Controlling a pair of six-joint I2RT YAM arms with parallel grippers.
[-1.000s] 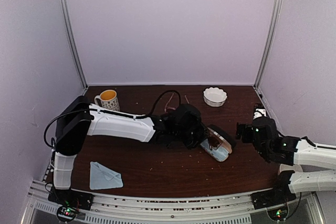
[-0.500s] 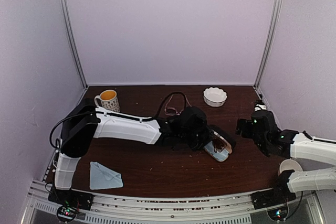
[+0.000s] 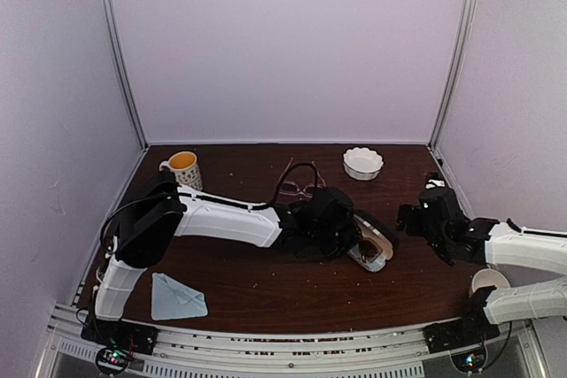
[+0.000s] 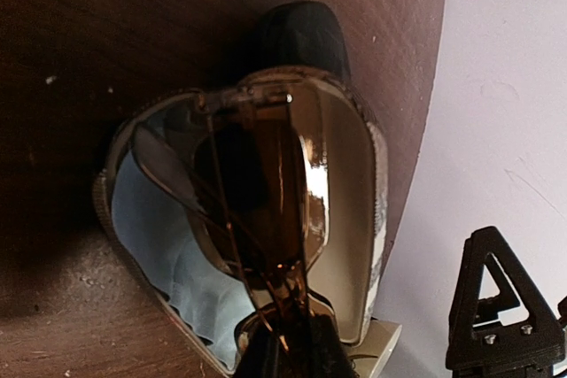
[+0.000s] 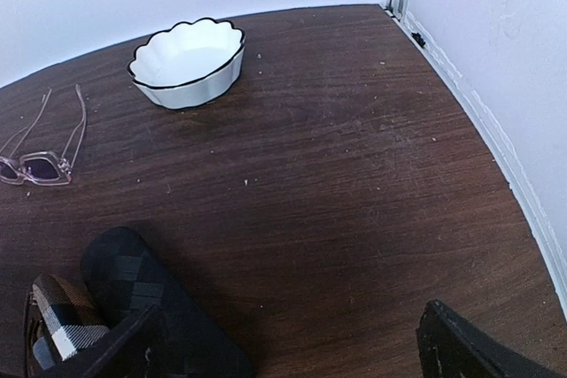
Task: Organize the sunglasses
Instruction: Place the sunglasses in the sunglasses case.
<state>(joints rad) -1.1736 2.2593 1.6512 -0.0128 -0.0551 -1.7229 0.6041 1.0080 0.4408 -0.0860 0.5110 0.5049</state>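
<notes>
Two pairs of sunglasses are in view, one in a case and one loose on the table (image 5: 354,174).

1. Near edge, top view: a light blue cloth (image 3: 177,297) lies at 7 o'clock from the table centre.
2. Left gripper (image 4: 285,350): the fingers are narrow, closed on one end of the dark sunglasses (image 4: 266,192). The folded pair sits inside the open tan striped case (image 4: 353,219), above its pale blue lining (image 4: 168,254). This case lies at 4 o'clock from the table centre.
3. Black case (image 4: 301,33): lies closed just beside the tan striped case, at its 12 o'clock.
4. Right gripper (image 5: 291,329): the fingers are spread wide with only bare table between them. It hangs at 3 o'clock from the black case, apart from it.
5. Pink glasses (image 5: 35,168): lie on the table with arms unfolded, at 10 o'clock from the tan striped case, well apart from both grippers.
6. Far row: a white bowl (image 5: 190,88) at 1 o'clock and a mug (image 3: 182,168) at 10 o'clock from the table centre.
</notes>
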